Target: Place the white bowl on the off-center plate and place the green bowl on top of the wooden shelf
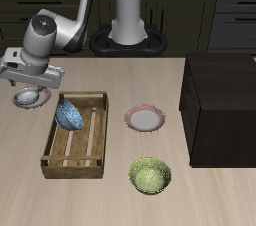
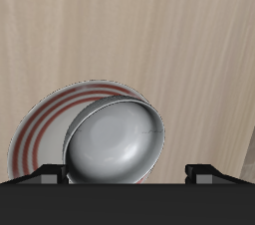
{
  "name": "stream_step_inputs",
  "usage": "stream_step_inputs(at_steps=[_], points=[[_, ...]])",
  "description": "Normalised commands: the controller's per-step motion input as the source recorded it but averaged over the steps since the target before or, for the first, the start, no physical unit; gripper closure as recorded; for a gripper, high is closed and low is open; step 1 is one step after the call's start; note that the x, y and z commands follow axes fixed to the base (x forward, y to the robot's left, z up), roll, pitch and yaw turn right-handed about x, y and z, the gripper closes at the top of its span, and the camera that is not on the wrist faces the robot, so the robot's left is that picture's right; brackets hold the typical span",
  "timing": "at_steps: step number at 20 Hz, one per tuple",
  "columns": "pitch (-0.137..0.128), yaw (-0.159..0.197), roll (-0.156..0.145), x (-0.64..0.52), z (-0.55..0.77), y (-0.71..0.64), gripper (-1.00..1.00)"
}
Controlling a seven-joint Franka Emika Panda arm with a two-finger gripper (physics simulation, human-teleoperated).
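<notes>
A simulated robot arm hangs over one end of a pale wooden table. Its two-finger gripper (image 1: 30, 82) sits directly above a small white plate with a pink-red rim (image 1: 27, 98), the off-center plate. From the gripper's own camera, a small smooth white-grey bowl (image 2: 115, 141) rests on that plate (image 2: 40, 129), sitting toward one edge of it, not centred. The two dark fingertips (image 2: 204, 169) stand apart on either side of the bowl, holding nothing.

Farther along the table, a round yellow-green bowl with a leafy pattern (image 1: 150, 176) sits near the front edge, not yet moved. A tall, nearly black wooden cabinet (image 1: 220, 105) stands beside it; its top looks bare. A blue-patterned bowl (image 1: 70, 115) lies inside a light slatted wooden crate (image 1: 76, 136), and a second red-rimmed plate (image 1: 145, 119) lies between crate and cabinet.

The green bowl looks rigid, light and glazed, probably slippery; pinching its rim wall seems the surest hold
</notes>
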Motion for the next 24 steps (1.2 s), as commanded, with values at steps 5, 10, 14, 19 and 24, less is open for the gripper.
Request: stream_step_inputs(at_steps=[5, 10, 14, 19, 24], points=[[-0.06, -0.002, 0.038, 0.0, 0.38, 0.23, -1.0], [-0.045, -0.022, 0.0, 0.06, 0.37, 0.15, -1.0], [-0.05, -0.028, 0.017, 0.11, 0.44, 0.2, -1.0], [-0.017, -0.041, 0.007, 0.09, 0.34, 0.12, -1.0], [-0.036, -0.017, 0.035, 0.06, 0.31, 0.23, -1.0]])
